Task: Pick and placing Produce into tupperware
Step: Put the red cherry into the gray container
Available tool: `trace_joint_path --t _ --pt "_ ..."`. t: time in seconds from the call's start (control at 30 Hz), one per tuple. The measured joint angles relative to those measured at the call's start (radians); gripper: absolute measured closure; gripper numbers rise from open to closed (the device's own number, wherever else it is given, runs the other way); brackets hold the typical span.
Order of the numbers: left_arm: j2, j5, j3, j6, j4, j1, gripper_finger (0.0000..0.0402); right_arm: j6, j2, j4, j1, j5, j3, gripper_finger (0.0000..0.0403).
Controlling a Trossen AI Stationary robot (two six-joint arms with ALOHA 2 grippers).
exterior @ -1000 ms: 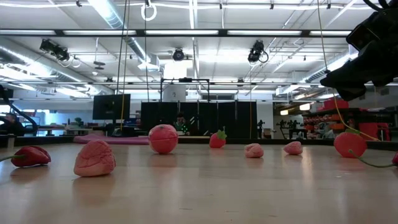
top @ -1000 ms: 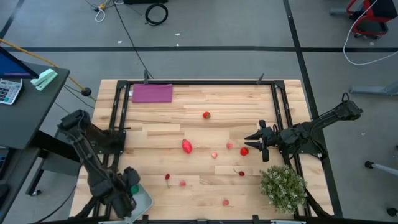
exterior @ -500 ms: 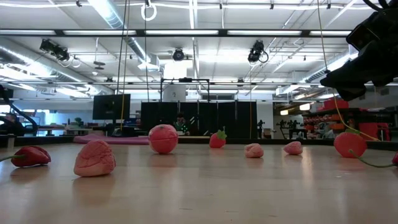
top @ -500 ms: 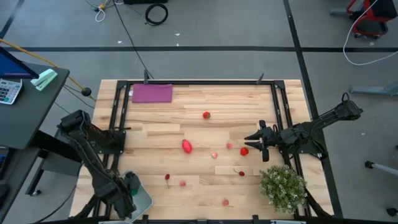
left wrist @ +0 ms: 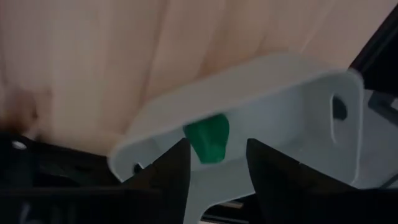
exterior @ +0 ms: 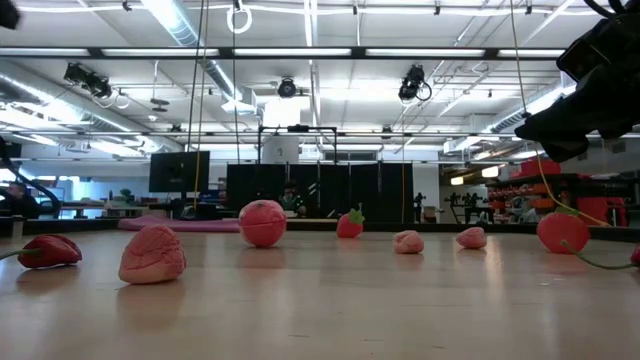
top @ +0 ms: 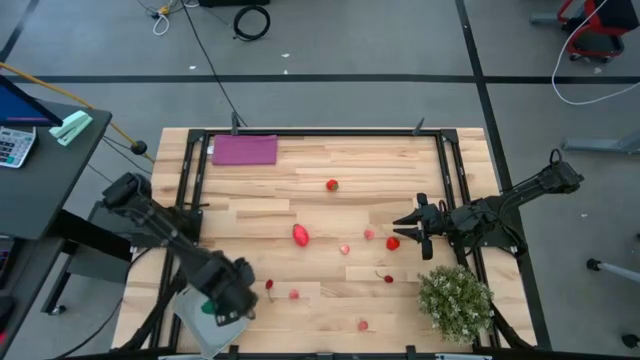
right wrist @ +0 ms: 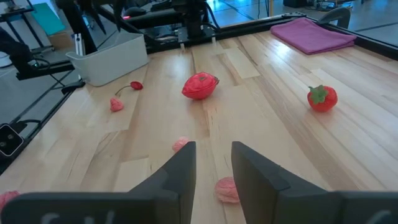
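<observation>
The translucent tupperware (top: 192,325) sits at the table's near-left corner, also seen in the right wrist view (right wrist: 112,57). A green piece (top: 207,307) lies inside it (left wrist: 208,138). My left gripper (top: 230,298) hovers open at the container's right rim (left wrist: 249,74). Red and pink produce lies scattered on the wood: a strawberry (top: 332,184), a large red fruit (top: 300,235), a red round one (top: 392,242), pink bits (top: 345,249) and a chili (top: 269,285). My right gripper (top: 408,230) is open and level, just right of the red round one.
A purple mat (top: 244,150) lies at the far-left corner and a bushy pale-green plant (top: 455,300) stands at the near-right corner. Black frame rails (top: 190,180) run along the table's sides. My right arm (exterior: 590,80) hangs over the low view's right.
My left arm has swung from above the tupperware toward the table's right, along the near edge. This has uncovered the container, with the green piece lying in it. My right arm and the scattered produce have kept still.
</observation>
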Motion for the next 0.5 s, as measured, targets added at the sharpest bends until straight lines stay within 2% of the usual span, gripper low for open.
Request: trace_joint_path --t 0.07,0.3,0.4,0.5 --pt "0.0 -0.009 0.018 0.072 -0.01 0.034 0.0246 0.0 0.0 0.0 0.0 0.0 0.0 0.0293" --pt "-0.001 -0.153 0.028 0.441 0.023 0.097 0.0266 0.0 0.0 0.0 0.0 0.0 0.0 0.0293" --pt "-0.001 -0.168 0.028 0.613 0.036 0.107 0.0269 0.0 0.0 0.0 0.0 0.0 0.0 0.0292" --pt "0.015 -0.178 0.027 0.713 0.084 0.105 0.0265 0.0 0.0 0.0 0.0 0.0 0.0 0.0292"
